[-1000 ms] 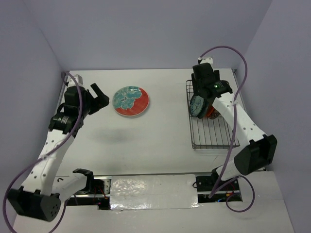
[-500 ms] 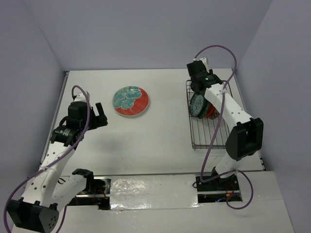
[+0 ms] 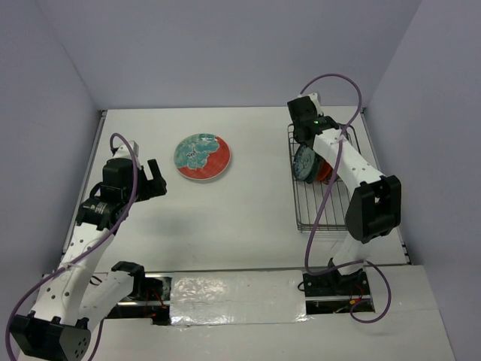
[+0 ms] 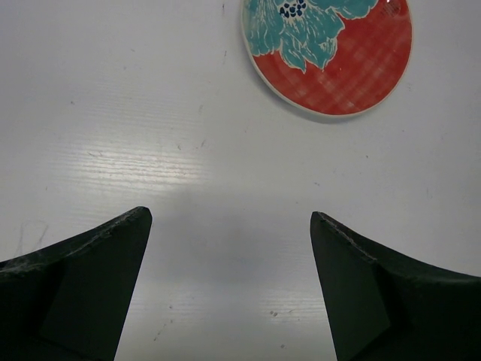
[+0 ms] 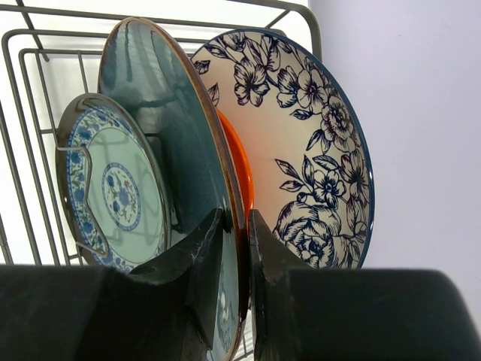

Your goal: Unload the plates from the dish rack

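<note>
1. Dish rack (image 3: pixel 302 219) sits at the far right of the table (image 3: pixel 240 218), close to the right wall (image 5: pixel 406 113). Four plates stand on edge in it.
2. Right gripper (image 5: pixel 237 218) is clamped on the rim of the large plain teal plate (image 5: pixel 169 128), one finger on each face.
3. Crowding: the small blue-patterned plate (image 5: pixel 113 195) stands just beside the teal plate's left face, with a rack tine (image 5: pixel 84 188) across its front. An orange plate (image 5: pixel 239 177) shows only as a sliver, wedged between the teal plate and the white plate with dark-blue flowers (image 5: pixel 308 143).
4. Left gripper (image 4: pixel 229 218) is spread wide and holds nothing, hovering over bare table.
5. Teal-and-red plate (image 3: pixel 203 156) lies flat on the table (out of the rack, well apart from it), just ahead of the left gripper
</note>
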Motion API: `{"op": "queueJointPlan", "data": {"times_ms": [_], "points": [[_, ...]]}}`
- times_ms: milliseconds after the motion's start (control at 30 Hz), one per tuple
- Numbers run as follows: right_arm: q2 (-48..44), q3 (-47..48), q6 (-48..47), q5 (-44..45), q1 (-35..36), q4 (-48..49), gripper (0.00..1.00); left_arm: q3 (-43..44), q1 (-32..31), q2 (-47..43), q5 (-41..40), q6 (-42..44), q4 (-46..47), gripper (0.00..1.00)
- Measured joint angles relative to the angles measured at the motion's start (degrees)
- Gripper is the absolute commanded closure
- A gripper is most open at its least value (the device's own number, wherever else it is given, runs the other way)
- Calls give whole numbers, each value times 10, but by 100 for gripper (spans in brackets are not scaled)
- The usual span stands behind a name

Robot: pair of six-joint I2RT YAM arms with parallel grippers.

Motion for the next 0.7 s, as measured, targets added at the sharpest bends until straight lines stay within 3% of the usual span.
{"op": "queueJointPlan", "data": {"times_ms": [67, 700], "points": [[-1, 0, 0, 0, 0, 0, 100, 0, 0, 0, 1, 0, 0, 0], [-14, 1, -20, -11, 11, -2, 100, 0, 0, 10, 3, 1, 0, 0]]}}
